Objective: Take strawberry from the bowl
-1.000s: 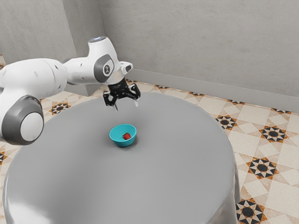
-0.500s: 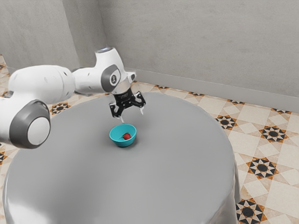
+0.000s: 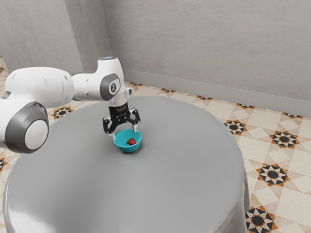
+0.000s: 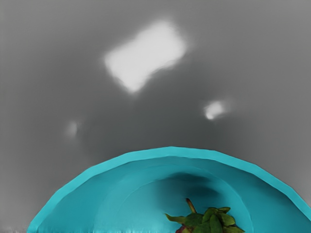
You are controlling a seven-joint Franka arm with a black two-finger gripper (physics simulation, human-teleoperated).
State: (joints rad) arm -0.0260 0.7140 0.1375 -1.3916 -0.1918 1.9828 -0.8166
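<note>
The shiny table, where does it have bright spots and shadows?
Wrist view: blurry white glare patches on the grey table, soft dark shade beside the bowl, and a shadow inside it by the leafy strawberry. Exterior view: pale shine near the table's lower-left edge, a small shadow at the bowl's base.

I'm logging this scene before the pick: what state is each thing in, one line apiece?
End effector: open, fingers spread, over the bowl, holding nothing.
Strawberry: lying in the bowl, ungripped, green leaves and stem still attached.
Turquoise bowl: upright, uncovered, with the strawberry inside.
Round table: draped in grey cloth, supporting the bowl.
</note>
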